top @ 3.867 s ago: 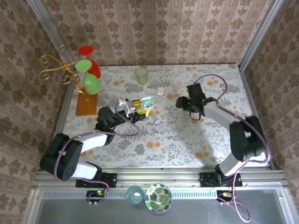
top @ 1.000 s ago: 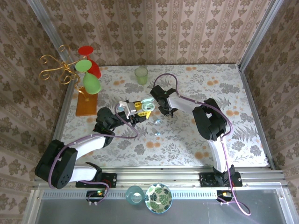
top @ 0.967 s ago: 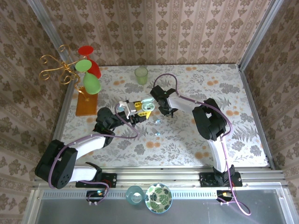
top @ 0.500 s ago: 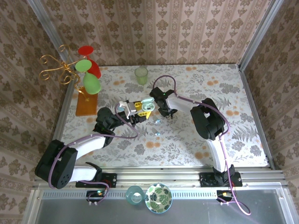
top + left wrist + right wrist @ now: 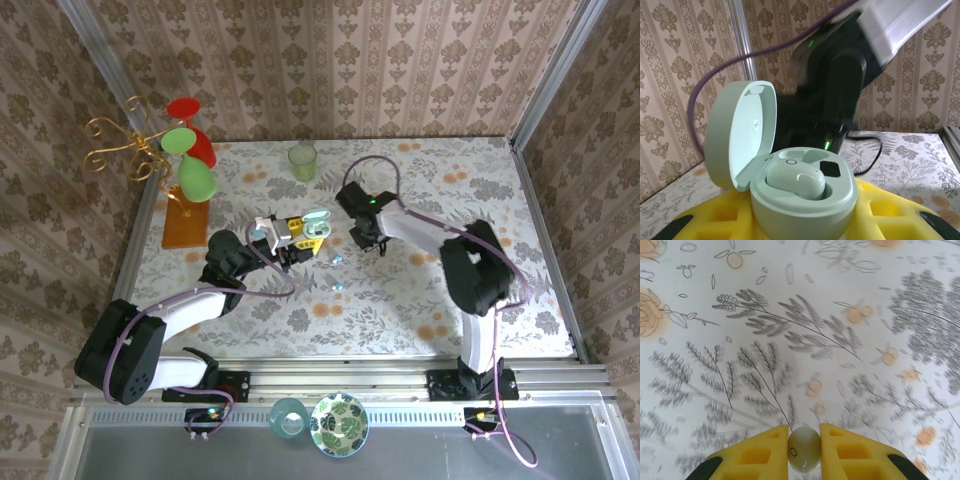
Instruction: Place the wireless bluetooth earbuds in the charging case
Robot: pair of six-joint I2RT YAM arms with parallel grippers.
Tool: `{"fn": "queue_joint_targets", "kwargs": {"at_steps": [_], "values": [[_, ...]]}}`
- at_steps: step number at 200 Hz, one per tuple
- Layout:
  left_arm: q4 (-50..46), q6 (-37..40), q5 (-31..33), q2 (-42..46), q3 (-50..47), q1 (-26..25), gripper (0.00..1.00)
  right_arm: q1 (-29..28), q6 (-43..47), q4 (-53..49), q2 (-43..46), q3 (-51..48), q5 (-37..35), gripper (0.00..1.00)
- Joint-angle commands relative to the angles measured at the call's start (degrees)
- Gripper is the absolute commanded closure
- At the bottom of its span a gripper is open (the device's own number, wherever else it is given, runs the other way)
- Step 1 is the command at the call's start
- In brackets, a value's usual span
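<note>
Right claw (image 5: 804, 434) backed off, pinching one earbud (image 5: 804, 450); left claw (image 5: 800, 226) grips one open case (image 5: 807, 200) (second earbud (image 5: 796, 181) seated).

Above the bench (image 5: 390, 305) the case (image 5: 315, 222) sits between the left fingers (image 5: 890, 217), its lid tipped up on its left and one earbud (image 5: 796, 181) lying in it. Just right of the case, the right fingers (image 5: 755, 456) pinch another earbud (image 5: 804, 449) above the bench. Two small clear things lie in front of the case. A cup (image 5: 302, 160) stands behind it, a stand (image 5: 185, 222) at the far left. Below the near rail, a second cup (image 5: 288, 415) sits left of a plate (image 5: 340, 423).
</note>
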State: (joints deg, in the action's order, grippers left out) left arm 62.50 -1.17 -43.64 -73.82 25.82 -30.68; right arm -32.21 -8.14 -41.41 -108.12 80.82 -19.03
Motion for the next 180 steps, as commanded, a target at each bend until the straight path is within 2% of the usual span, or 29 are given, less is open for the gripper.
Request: {"fn": "queue_joint_targets", "kwargs": {"at_steps": [1, 25, 53, 103, 128, 180], "values": [[1.1, 1.41, -0.47, 0.52, 0.1, -0.26, 0.73, 2.49, -3.52, 4.02, 10.0, -5.05, 8.97, 0.81], [1.07, 0.9, -1.07, 0.45, 0.52, -0.26, 0.73, 4.78, -4.53, 8.95, 20.54, -11.08, 20.47, 0.81], [1.03, 0.46, -2.01, 0.26, 1.15, -0.35, 0.73, 6.88, -6.96, 15.56, 30.9, -15.63, 38.3, 0.81], [2.15, 0.2, -2.17, -0.76, 1.0, -0.43, 0.73, 6.92, -15.31, 29.44, 38.78, -19.73, 61.09, 0.8], [3.96, -1.06, -2.55, -1.5, 1.04, -0.5, 0.73, 5.4, -19.42, 36.82, 39.36, -20.54, 64.37, 0.81], [5.0, -1.99, -3.04, -1.46, 1.09, -0.69, 0.74, 1.62, -18.71, 37.14, 35.3, -17.44, 63.08, 0.81]]}}
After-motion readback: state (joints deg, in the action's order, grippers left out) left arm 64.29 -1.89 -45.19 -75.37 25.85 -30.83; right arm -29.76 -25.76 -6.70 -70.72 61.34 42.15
